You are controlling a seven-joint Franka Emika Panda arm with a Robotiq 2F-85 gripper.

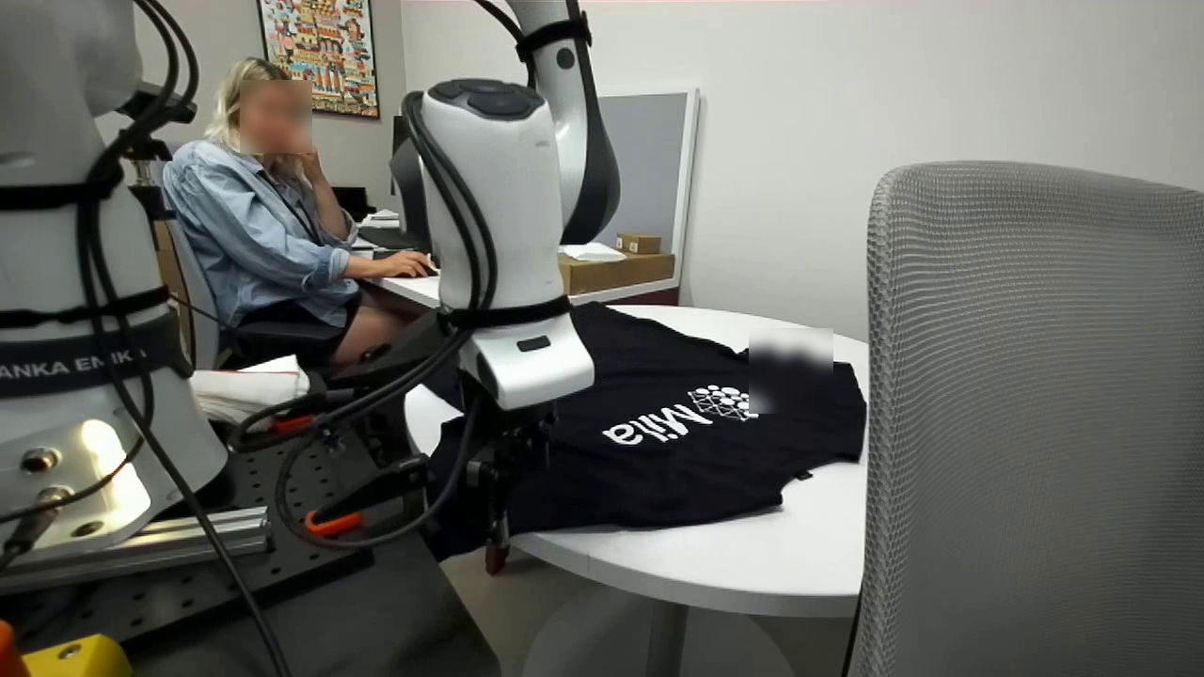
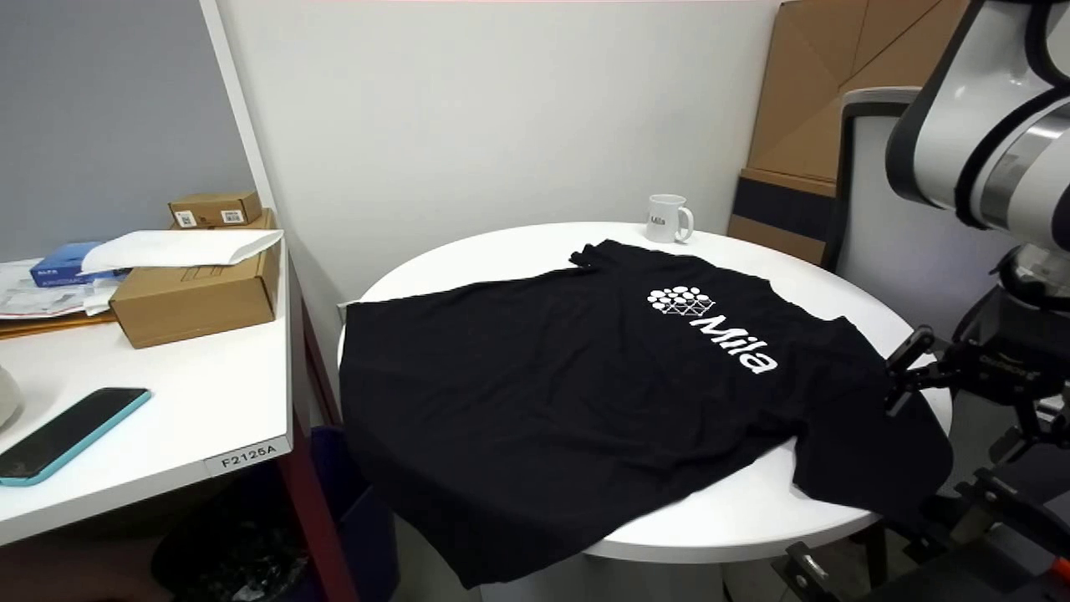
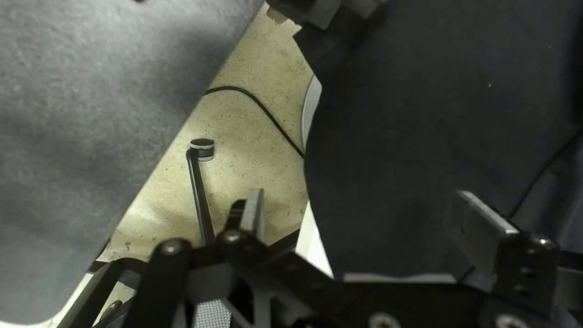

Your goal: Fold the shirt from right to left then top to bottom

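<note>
A black shirt with a white "Mila" print lies spread flat on the round white table point(image 2: 702, 535); the shirt shows in both exterior views point(image 1: 658, 489) point(image 2: 535, 401). Its hem hangs over the edge at the lower left in an exterior view, and one sleeve point(image 2: 869, 447) reaches past the edge beside my gripper. My gripper point(image 2: 899, 380) is open, fingers apart, at that sleeve; whether it touches the cloth I cannot tell. In the wrist view the gripper point(image 3: 360, 198) has wide-apart fingers, with black cloth point(image 3: 401, 127) beyond and between them and nothing held.
A white mug point(image 2: 664, 219) stands at the table's back edge. A grey mesh chair point(image 1: 1035, 423) stands against the table. The dark robot bench point(image 3: 91, 136) is separated from the table by floor point(image 3: 255, 118). A desk holds boxes point(image 2: 201, 293). A person point(image 1: 263, 207) sits behind.
</note>
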